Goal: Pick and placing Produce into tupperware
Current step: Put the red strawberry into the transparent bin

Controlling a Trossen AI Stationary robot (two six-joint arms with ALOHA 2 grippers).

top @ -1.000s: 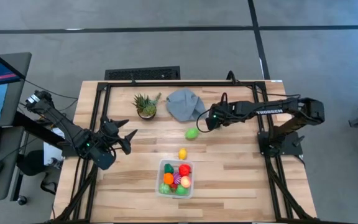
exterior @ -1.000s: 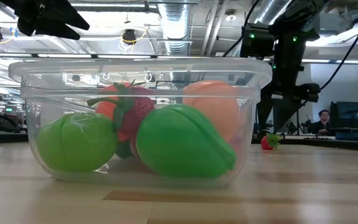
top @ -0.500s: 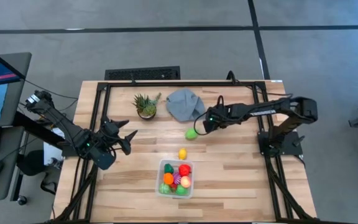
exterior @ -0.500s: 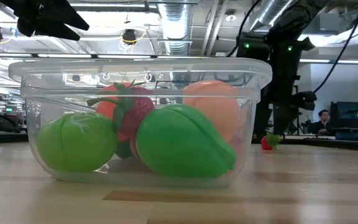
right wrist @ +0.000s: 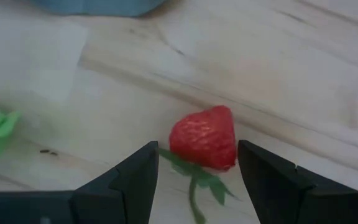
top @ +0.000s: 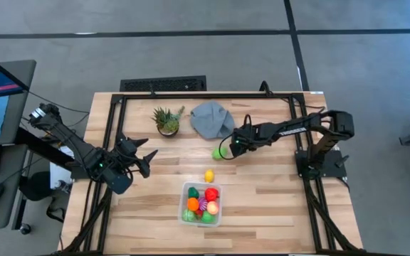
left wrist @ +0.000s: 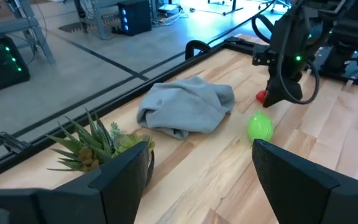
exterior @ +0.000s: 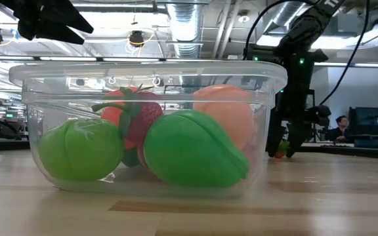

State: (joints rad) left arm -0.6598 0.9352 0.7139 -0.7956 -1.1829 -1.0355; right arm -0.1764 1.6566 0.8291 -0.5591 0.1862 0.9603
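Your clear tupperware (top: pixel 201 203) sits toward the table's near edge, already loaded with green, red and orange produce, well short of the right gripper (right wrist: pixel 194 177), with a yellow piece (top: pixel 208 176) just beyond its rim. That gripper hangs low with jaws parted and empty; a green fruit (top: pixel 219 153) lies just outside one finger. The strawberry (right wrist: pixel 204 138) rests on the wood between the fingertips, untouched, leafy end toward the wrist, red tip pointing away; your left gripper (top: pixel 146 160) waits open and empty.
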